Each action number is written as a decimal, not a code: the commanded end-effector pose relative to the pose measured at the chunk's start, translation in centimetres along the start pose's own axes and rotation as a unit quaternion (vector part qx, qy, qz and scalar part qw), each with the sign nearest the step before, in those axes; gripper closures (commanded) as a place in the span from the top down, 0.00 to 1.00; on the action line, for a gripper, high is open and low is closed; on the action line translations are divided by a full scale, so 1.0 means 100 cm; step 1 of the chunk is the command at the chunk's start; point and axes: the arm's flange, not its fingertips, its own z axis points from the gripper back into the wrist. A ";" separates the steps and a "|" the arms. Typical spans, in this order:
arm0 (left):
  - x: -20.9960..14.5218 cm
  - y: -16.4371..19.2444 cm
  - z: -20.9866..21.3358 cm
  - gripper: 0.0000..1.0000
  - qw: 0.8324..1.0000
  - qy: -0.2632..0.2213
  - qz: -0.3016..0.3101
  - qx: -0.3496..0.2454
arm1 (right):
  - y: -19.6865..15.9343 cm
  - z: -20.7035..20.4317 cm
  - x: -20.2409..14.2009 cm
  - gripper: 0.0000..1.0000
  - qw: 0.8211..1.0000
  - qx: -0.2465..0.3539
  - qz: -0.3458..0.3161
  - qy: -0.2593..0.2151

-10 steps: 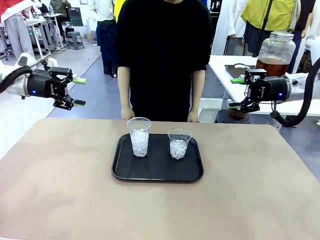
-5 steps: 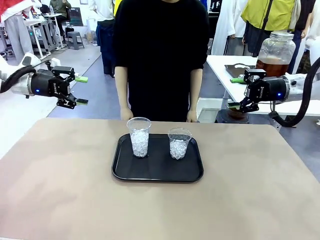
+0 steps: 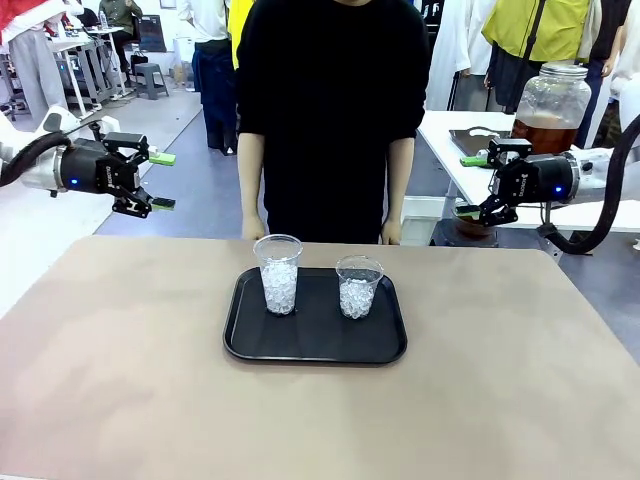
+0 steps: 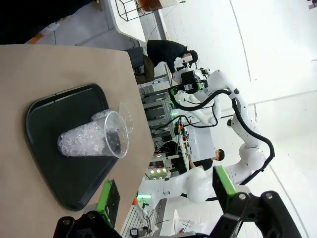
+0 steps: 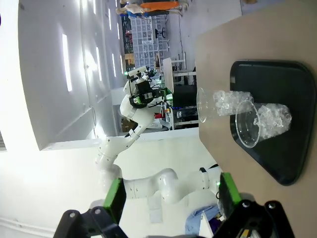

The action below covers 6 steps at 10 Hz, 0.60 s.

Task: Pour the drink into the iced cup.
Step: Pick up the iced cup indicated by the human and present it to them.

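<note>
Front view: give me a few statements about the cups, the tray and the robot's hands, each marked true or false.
1. The taller cup and the shorter cup both stand on the black tray. True.
2. The cups hold amber drink. False: they hold only ice; the drink is in the jar on a white table farther back.
3. The left hand grips the taller cup. False: it hangs open in the air at the far left, apart from both cups.
4. The right hand is open and holds nothing. True.
</note>
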 end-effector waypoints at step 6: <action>-0.002 0.000 0.000 1.00 1.000 -0.002 0.000 0.001 | 0.001 0.001 0.000 1.00 1.000 0.001 0.001 -0.001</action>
